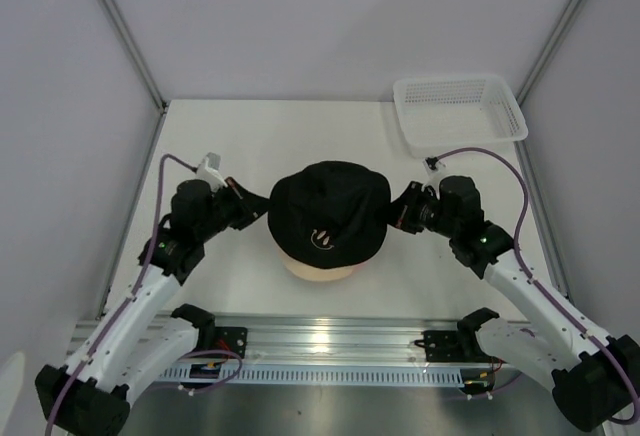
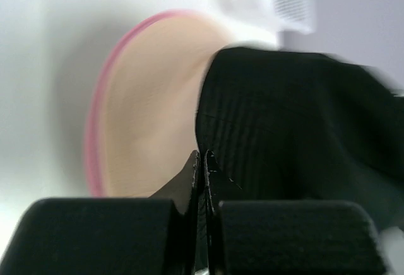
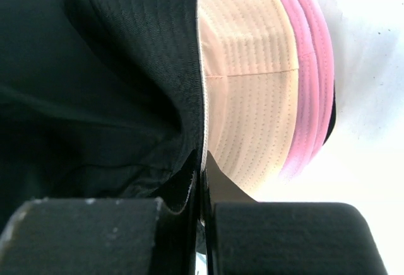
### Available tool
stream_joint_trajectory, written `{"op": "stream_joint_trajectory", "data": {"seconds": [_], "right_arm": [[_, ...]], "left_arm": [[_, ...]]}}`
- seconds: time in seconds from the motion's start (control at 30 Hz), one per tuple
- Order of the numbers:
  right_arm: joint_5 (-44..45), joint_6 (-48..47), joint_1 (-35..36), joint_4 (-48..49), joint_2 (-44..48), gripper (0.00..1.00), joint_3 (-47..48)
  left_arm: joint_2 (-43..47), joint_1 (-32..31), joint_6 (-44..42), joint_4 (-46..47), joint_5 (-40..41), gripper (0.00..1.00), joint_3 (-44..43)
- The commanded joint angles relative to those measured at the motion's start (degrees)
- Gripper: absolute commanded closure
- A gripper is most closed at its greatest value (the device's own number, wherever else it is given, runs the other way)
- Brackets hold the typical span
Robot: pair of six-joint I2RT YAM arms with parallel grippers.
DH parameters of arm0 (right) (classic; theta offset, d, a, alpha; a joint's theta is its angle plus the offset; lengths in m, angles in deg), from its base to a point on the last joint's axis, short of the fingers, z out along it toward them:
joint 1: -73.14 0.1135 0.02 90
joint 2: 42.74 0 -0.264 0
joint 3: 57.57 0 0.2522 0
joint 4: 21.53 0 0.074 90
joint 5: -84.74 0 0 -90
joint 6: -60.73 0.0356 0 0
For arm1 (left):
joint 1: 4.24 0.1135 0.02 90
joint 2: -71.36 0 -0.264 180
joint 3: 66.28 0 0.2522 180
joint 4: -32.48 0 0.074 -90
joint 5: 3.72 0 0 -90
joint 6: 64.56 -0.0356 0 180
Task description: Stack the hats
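Basket (image 1: 462,139) beyond black hat (image 1: 330,206)

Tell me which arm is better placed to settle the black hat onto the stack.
Neither has the edge: the left end effector and the right end effector are each shut on the brim of the black hat, on opposite sides, over the beige hat. Likely both lower together.
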Motion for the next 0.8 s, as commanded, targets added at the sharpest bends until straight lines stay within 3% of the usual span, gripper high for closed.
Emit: {"op": "stream_joint_trajectory", "data": {"seconds": [0.0,0.13,0.33,0.47,0.6,0.63,0.67,0.73,0.77], "right_arm": [[1.4,0.3,0.3,0.8,-2.4,1.0,-1.0],[1.9,-0.9,0.0,4.9,-6.0,1.0,-3.8],[-0.4,-2.3,-0.2,9.2,-16.8,1.0,-5.2],[-1.6,-2.0,-0.9,9.6,-20.1,1.0,-7.1],[-1.6,-3.8,-1.3,4.6,-17.4,0.99,-4.9],[-1.4,-5.0,-2.1,1.8,-15.1,0.93,-4.0],[-1.5,-5.6,-2.6,0.3,-13.9,0.73,-2.9],[-1.7,-7.1,-3.9,-1.9,-11.0,0.51,0.6],[-1.9,-7.5,-5.7,-2.3,-8.3,0.36,1.6]], "left_arm": [[-6.2,0.1,1.8,0.3,5.0,0.99,9.4],[-13.3,1.0,2.1,7.5,4.0,0.99,12.9],[-20.0,1.0,-0.1,9.3,5.7,0.99,12.4],[-19.0,1.0,-3.6,8.8,6.1,0.99,12.2],[-14.5,1.0,-6.9,6.2,6.1,0.99,10.5],[-13.5,1.0,-7.7,5.6,6.1,0.99,10.0],[-11.6,1.0,-9.9,5.2,5.8,0.99,8.6],[-10.6,1.0,-11.6,2.7,5.9,0.99,5.8],[-10.2,1.0,-13.5,2.0,5.9,0.99,3.9]]}}
